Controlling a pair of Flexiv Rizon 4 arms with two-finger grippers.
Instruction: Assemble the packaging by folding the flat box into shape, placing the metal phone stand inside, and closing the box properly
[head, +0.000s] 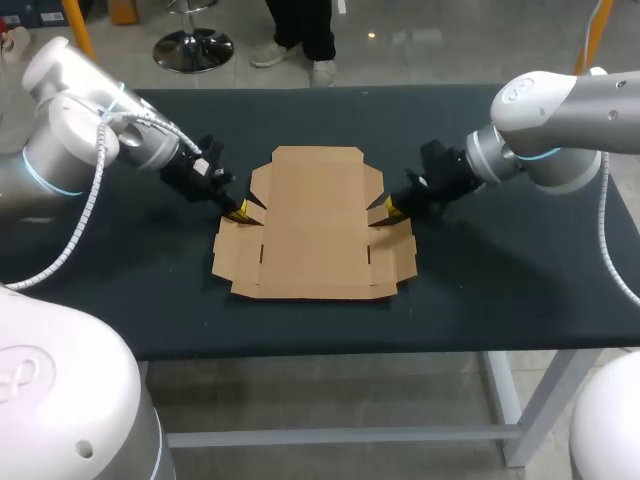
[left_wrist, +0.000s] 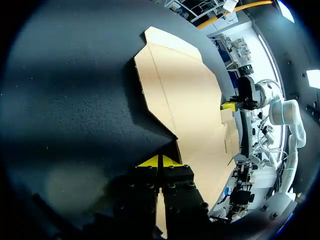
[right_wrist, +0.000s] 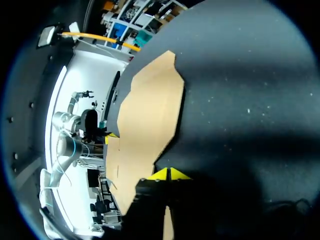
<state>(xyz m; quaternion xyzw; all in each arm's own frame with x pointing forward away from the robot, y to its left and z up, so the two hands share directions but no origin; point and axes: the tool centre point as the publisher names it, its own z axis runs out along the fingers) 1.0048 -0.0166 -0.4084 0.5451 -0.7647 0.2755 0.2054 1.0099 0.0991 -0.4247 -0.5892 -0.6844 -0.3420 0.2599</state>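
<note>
Left pincer (left_wrist: 160, 161) first, right under its own wrist cam. Yellow tips are drawn in to a slit, with a thin strip of cardboard showing in it. Reads as clamped on a side flap of the flat box (left_wrist: 190, 100), seen edge-on. The rest of the sheet runs ahead of the tips and off toward your other arm. Bare table (left_wrist: 75, 100) is on its outer side.

From overhead the box isn't folded yet. It lies open between the two pincers, panels down or close to it. The far flap is ahead of both pincers, the near flaps behind them, toward the robot.

Right pincer (right_wrist: 169, 173) mirrors it: tips nearly together, cardboard sliver between them, nipping the opposite side flap.

Metal phone stand isn't visible in any view. Locate it before you need it.

Risks, my read:
- Both grips sit at the very flap edge. Lift fast and the card slips out.
- Lift unevenly and the sheet skews or slides, so the creases fold off-line.
- Pull outward instead of up-and-in and you could tear the notch beside the tips.
- Nothing pins the base panel, so the whole sheet may rise with the flaps.
</note>
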